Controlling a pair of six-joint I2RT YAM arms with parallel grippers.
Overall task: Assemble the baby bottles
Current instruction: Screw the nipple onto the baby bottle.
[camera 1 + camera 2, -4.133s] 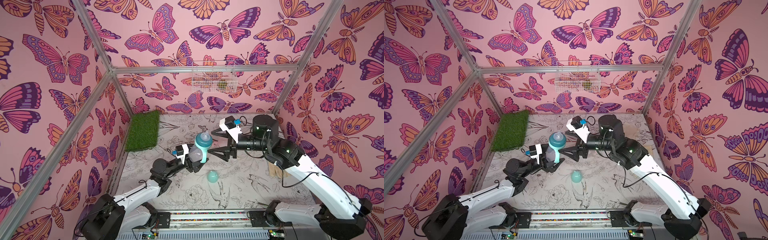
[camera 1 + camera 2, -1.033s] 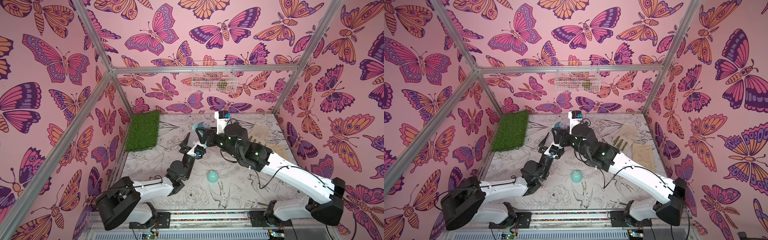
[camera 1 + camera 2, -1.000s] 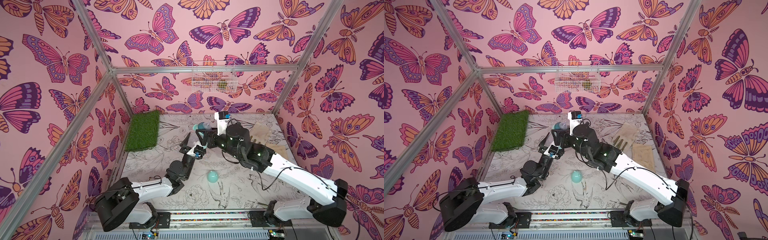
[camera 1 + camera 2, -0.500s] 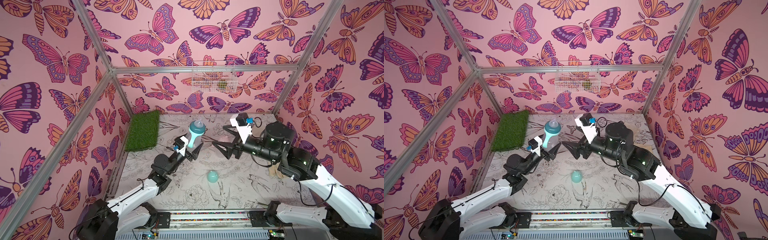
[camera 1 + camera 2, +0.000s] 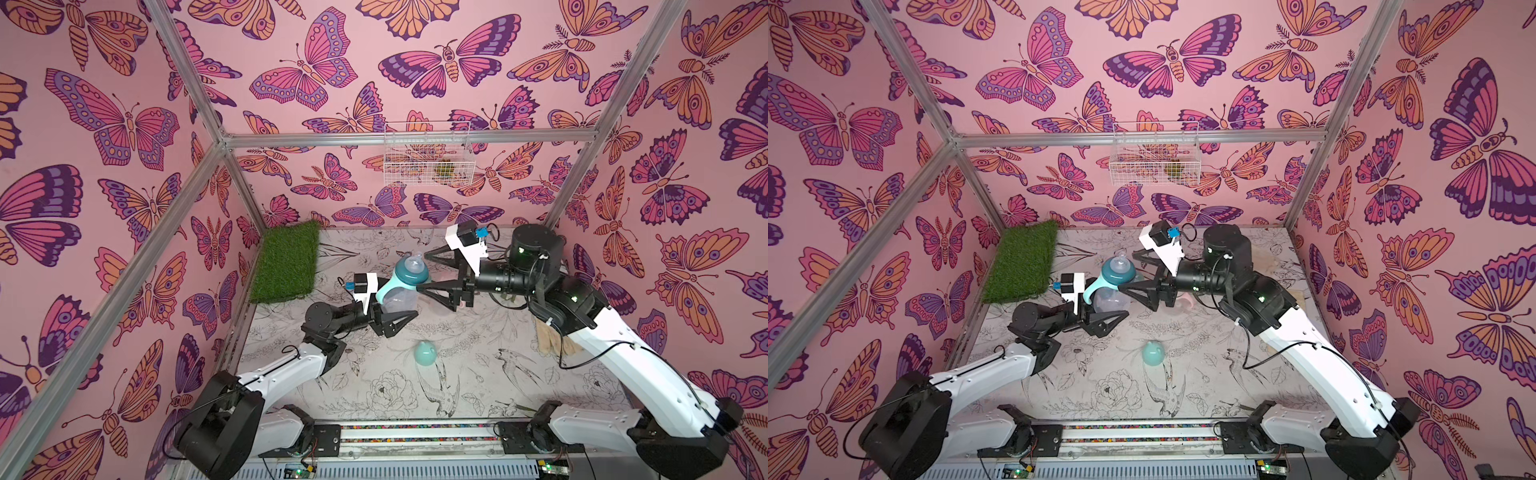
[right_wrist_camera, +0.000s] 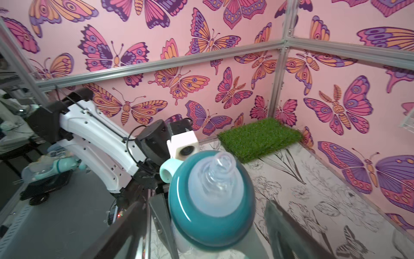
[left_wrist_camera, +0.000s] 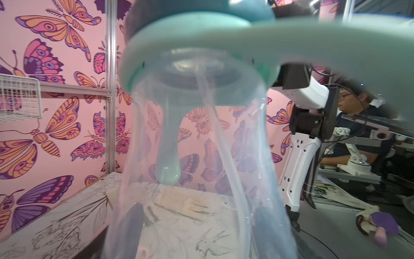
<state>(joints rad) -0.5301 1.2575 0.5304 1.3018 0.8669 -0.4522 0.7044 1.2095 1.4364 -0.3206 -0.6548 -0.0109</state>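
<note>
The teal baby bottle [image 5: 399,297] is held upright above the table, its clear body filling the left wrist view [image 7: 197,145]. My left gripper [image 5: 390,311] is shut on that clear body from the left. The dark teal nipple collar [image 5: 410,276] sits on top, above the pale teal handled ring [image 7: 201,44]. My right gripper [image 5: 423,272] stands open, one jaw on each side of the collar [image 6: 210,201], with a gap on one side. The teal dome cap [image 5: 424,353] lies on the table in front. Pink pieces [image 5: 1183,300] show under the right gripper, mostly hidden.
A green grass mat [image 5: 284,262] lies at the back left corner. Beige gloves [image 5: 548,340] lie at the right, under the right arm, and one glove [image 7: 186,203] shows through the bottle. A white wire basket [image 5: 428,153] hangs on the back wall.
Half a second ago my right gripper stood apart to the right of the bottle; now its open jaws straddle the collar. The left gripper has lifted the bottle a little.
</note>
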